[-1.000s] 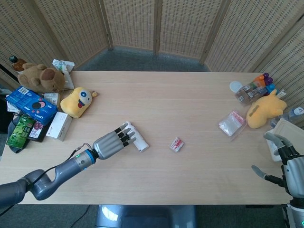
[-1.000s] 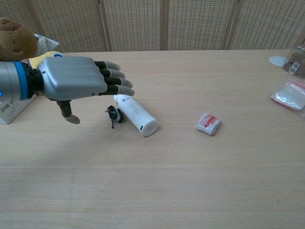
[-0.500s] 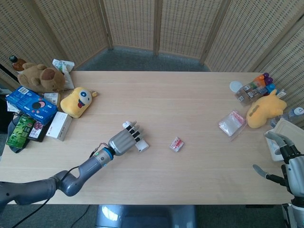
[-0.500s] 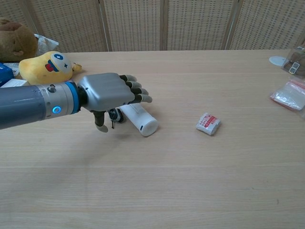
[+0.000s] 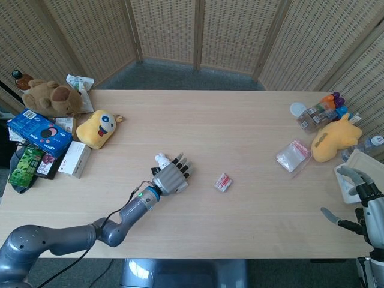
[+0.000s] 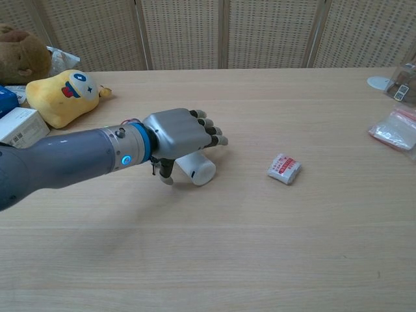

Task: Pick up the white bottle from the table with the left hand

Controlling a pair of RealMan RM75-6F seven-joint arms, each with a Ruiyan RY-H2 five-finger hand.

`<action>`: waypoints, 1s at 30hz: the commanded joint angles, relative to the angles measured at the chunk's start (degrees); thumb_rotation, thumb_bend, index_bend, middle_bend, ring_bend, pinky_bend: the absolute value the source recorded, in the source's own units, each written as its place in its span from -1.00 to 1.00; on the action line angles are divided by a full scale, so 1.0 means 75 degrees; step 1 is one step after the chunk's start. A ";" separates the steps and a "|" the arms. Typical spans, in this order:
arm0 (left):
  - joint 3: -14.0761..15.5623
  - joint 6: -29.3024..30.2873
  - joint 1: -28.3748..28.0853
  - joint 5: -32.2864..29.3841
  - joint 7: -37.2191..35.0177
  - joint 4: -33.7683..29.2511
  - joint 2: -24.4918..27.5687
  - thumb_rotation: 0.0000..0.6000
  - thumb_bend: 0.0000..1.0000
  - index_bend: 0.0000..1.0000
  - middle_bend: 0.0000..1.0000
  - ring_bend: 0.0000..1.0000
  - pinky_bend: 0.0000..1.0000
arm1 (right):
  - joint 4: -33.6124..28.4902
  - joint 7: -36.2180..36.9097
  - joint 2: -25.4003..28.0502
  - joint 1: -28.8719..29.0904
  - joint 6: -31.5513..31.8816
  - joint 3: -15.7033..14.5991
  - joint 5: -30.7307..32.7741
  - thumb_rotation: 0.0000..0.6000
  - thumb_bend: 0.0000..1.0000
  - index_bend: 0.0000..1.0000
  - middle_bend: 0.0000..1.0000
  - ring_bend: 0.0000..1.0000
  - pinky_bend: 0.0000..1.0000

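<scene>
Since the earlier frame the left hand has slid over the white bottle lying mid-table toward the near edge in the head view, while the chest view shows its fingers spread above the bottle, not yet clenched, so closing comes next.

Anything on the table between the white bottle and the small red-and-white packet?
Nothing: in the chest view the wood between the white bottle and the packet is bare. The left hand is over the bottle, on the side away from the packet.

Pale wooden table before folding woven-cane screens, grey carpet floor.
</scene>
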 commanded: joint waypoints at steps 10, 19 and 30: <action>0.0239 0.0790 -0.0146 0.0865 -0.0977 0.0835 -0.0653 1.00 -0.69 0.62 0.45 0.34 0.60 | 0.0013 0.0164 0.0079 -0.0035 0.0049 0.0062 0.0083 1.00 -0.94 -0.73 -0.46 -0.59 0.01; -0.0066 0.1309 -0.0191 0.0961 -0.0706 -0.0662 0.0536 1.00 -0.68 0.62 0.47 0.35 0.61 | -0.0017 0.0034 0.0037 -0.0035 0.0042 0.0040 0.0015 1.00 -0.94 -0.73 -0.46 -0.59 0.01; -0.0507 0.1945 -0.0323 0.0246 0.0660 -0.2981 0.2131 1.00 -0.68 0.62 0.46 0.35 0.61 | -0.0074 0.0014 0.0049 -0.0047 0.0063 0.0045 -0.0013 1.00 -0.95 -0.73 -0.46 -0.59 0.01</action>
